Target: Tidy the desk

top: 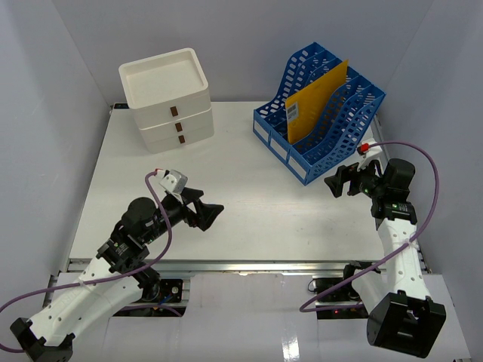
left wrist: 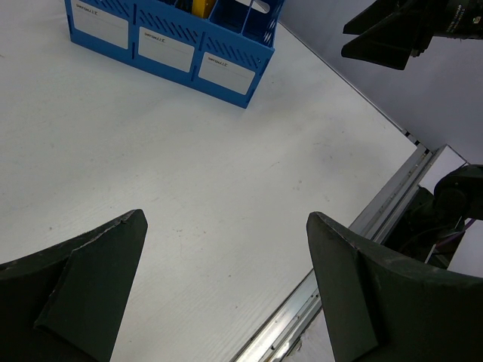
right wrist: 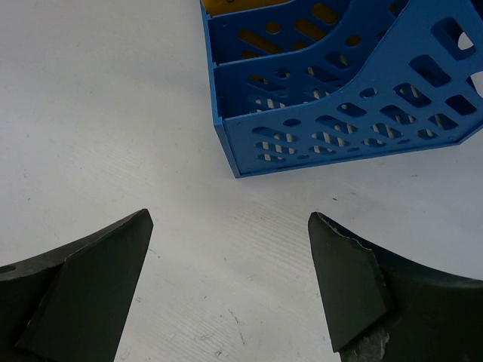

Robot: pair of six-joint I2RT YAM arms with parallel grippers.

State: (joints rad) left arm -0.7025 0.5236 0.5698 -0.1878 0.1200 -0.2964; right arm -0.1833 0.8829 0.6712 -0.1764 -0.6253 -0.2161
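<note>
The desk [top: 249, 188] is a wide white tabletop with a metal rail [top: 249, 265] along its front edge. My left gripper [top: 209, 215] hovers open and empty over the front left part of the desk [left wrist: 189, 173]. My right gripper [top: 337, 183] hovers open and empty at the right, just in front of the blue slotted file rack [top: 321, 113]. The rack holds a yellow envelope [top: 317, 102] standing upright in a slot. The rack's front labels show in the left wrist view [left wrist: 166, 45], and its side shows in the right wrist view [right wrist: 339, 90].
A white three-drawer box [top: 167, 99] stands at the back left of the desk. Grey walls close in the left, back and right sides. The right gripper also shows in the left wrist view [left wrist: 392, 34], top right.
</note>
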